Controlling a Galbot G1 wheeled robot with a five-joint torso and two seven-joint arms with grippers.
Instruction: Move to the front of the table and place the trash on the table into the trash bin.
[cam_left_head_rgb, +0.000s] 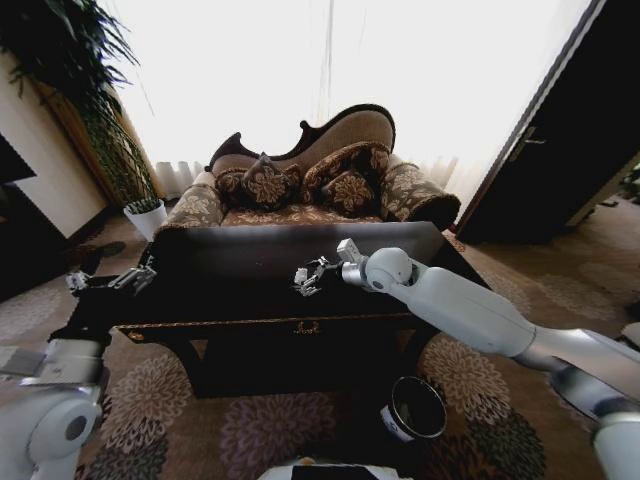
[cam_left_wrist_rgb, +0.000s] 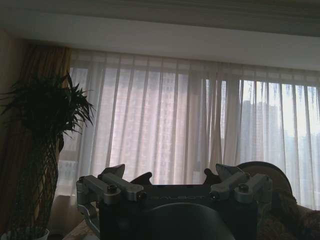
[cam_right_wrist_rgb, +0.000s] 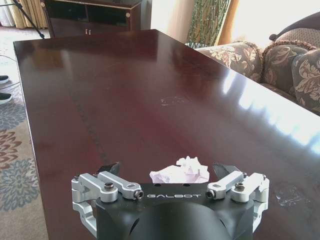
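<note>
While jaws gape, tissue (cam_right_wrist_rgb: 181, 172) lies between right end effector (cam_right_wrist_rgb: 169, 172) fingertips

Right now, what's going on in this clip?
The robot stands at the front of the dark glossy table. Its right tool is out over the tabletop with its jaws open on either side of a crumpled white tissue, which lies on the table and is not lifted. The left tool hovers at the table's left end, open and holding nothing. The black trash bin stands on the patterned carpet in front of the table, to the robot's right.
</note>
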